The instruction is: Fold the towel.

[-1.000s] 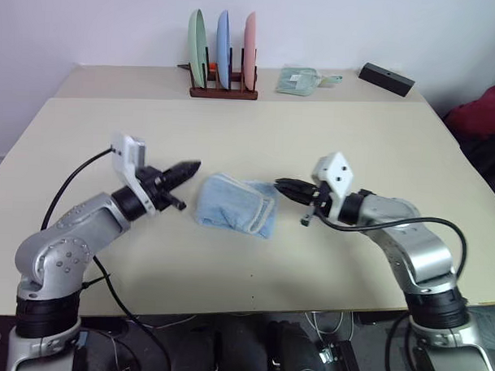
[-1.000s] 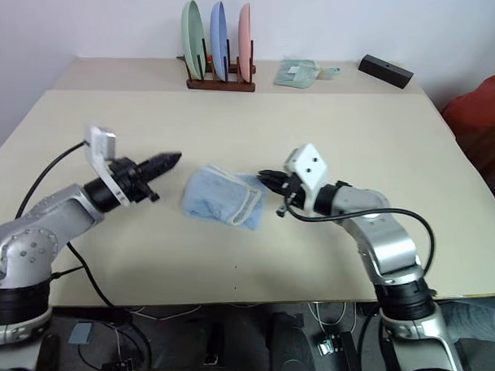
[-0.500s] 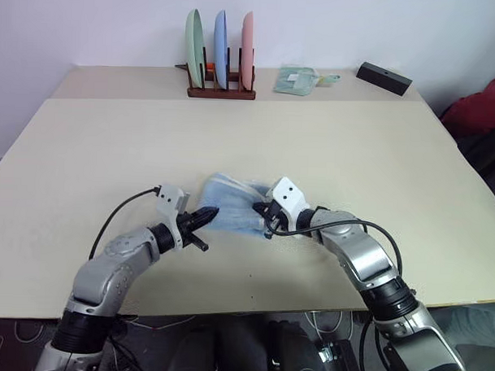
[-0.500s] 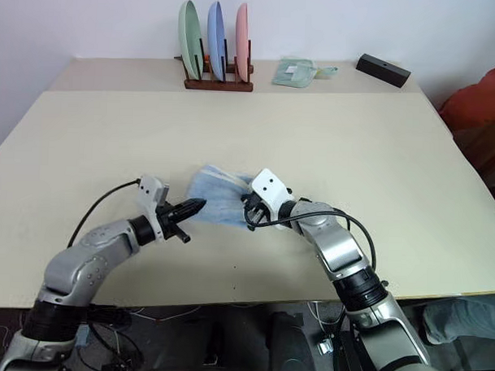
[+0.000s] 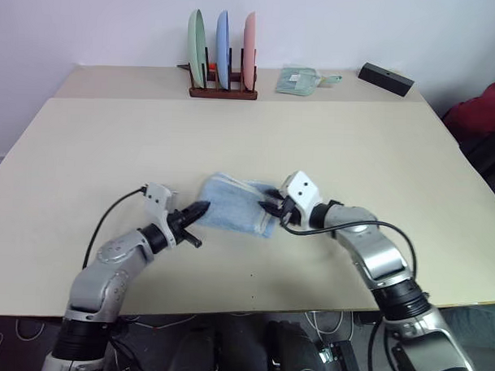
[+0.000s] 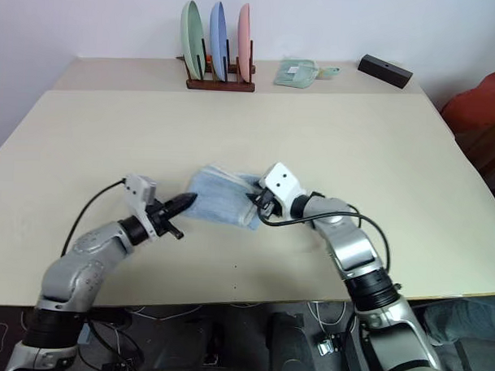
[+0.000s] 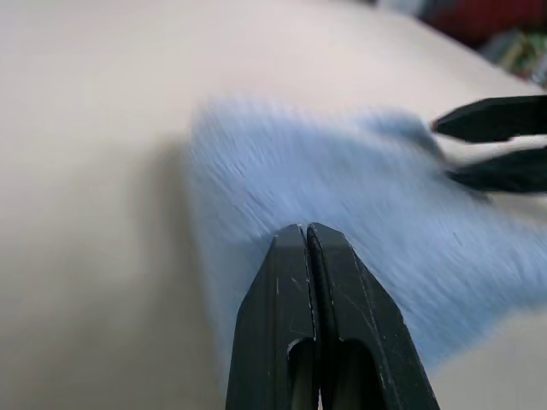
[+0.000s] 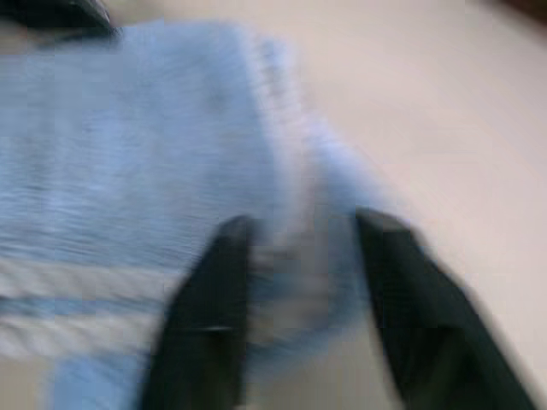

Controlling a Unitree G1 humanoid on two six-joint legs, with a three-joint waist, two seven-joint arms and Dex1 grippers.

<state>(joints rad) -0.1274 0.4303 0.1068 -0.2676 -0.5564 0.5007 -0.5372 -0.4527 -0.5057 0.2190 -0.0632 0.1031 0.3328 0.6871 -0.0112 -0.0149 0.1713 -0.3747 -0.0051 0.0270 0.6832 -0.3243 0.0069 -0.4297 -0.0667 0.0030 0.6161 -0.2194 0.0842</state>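
The towel (image 5: 234,212) was flanked on the surface (image 5: 330,139). The left hand (image 5: 199,209), pressed together, was set at one edge. The right hand (image 8: 299,256) was spread around the opposite edge, seemingly for gripping.

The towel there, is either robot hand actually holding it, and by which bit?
Nothing is held. The right end effector is open, fingers either side of the towel's edge. The left end effector is shut, tip at the towel's opposite side.
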